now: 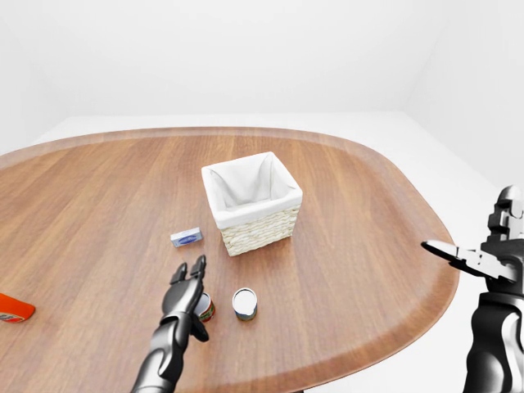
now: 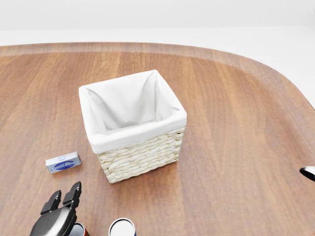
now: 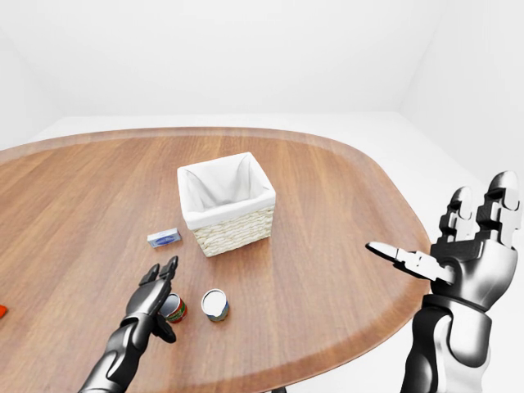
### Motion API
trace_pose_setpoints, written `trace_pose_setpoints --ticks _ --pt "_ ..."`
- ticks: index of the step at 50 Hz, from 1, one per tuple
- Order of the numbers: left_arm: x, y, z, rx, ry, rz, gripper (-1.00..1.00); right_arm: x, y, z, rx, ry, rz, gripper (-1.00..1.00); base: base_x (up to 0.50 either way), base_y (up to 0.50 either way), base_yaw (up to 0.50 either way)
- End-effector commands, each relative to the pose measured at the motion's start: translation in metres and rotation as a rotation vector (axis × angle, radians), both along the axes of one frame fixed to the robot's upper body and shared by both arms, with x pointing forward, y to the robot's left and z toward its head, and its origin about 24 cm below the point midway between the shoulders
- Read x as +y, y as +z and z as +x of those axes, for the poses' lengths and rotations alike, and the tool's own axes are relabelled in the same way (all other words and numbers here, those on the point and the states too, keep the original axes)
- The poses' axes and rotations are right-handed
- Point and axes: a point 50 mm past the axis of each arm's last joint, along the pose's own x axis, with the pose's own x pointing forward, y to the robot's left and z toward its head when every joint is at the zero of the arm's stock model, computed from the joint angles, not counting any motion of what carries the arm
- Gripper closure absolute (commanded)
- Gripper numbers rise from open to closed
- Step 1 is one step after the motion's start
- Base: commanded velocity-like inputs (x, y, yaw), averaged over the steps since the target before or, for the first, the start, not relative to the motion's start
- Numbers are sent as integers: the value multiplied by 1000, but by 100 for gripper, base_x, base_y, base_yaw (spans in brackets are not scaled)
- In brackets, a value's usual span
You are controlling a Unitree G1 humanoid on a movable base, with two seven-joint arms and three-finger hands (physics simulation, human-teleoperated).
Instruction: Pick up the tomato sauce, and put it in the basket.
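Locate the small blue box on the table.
In the left-eye view the blue box lies flat on the table, just left of the basket and above the left hand.

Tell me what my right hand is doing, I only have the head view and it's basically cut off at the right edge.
Observer: The right hand is raised off the table's right edge, fingers spread open, holding nothing.
Operator: And the left hand, is it on the sauce?
Observer: The left hand is open beside the red-labelled can, fingers not closed round it.
Operator: Anything else down there?
Observer: A second can stands just right of the first, below the basket.
Operator: Anything off to my left?
Observer: An orange-red packet lies at the left edge of the left-eye view.
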Motion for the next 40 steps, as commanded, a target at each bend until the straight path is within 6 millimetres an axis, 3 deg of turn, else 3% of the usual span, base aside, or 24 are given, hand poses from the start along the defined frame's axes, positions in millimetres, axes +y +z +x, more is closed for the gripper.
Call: trace_pose_setpoints --ticks 1,8,15,17,18,19,27,29,33,40 --pt "-2 -8 0 13 -8 10 -100 0 5 -1 -20 -4 -8 -100 0 0 0" --pt "-4 -13 -1 27 -17 12 -100 -1 -9 3 36 5 15 -100 0 0 0" --pt "-4 -17 -2 37 -22 14 -100 -1 3 -1 -12 -3 -5 -100 0 0 0" --pt "-5 -18 -3 46 -26 6 -100 -1 -9 2 38 5 15 -100 0 0 0" --pt "-5 -18 -3 41 -23 0 -9 -1 -3 1 11 0 5 -100 0 0 0" --pt "-5 -17 -3 40 -22 -4 100 -1 -3 1 12 0 5 -100 0 0 0" --pt "-5 -19 -4 48 -30 -2 100 0 3 0 -10 -4 -4 -100 0 0 0" --pt "-5 -19 -4 47 -29 0 100 -1 -9 2 37 4 15 -100 0 0 0" --pt "-4 -19 -4 46 -24 0 100 0 3 0 -11 -4 -4 -100 0 0 0" --pt "-4 -16 -3 37 -22 1 100 1 4 -1 -18 -4 -8 -100 0 0 0"
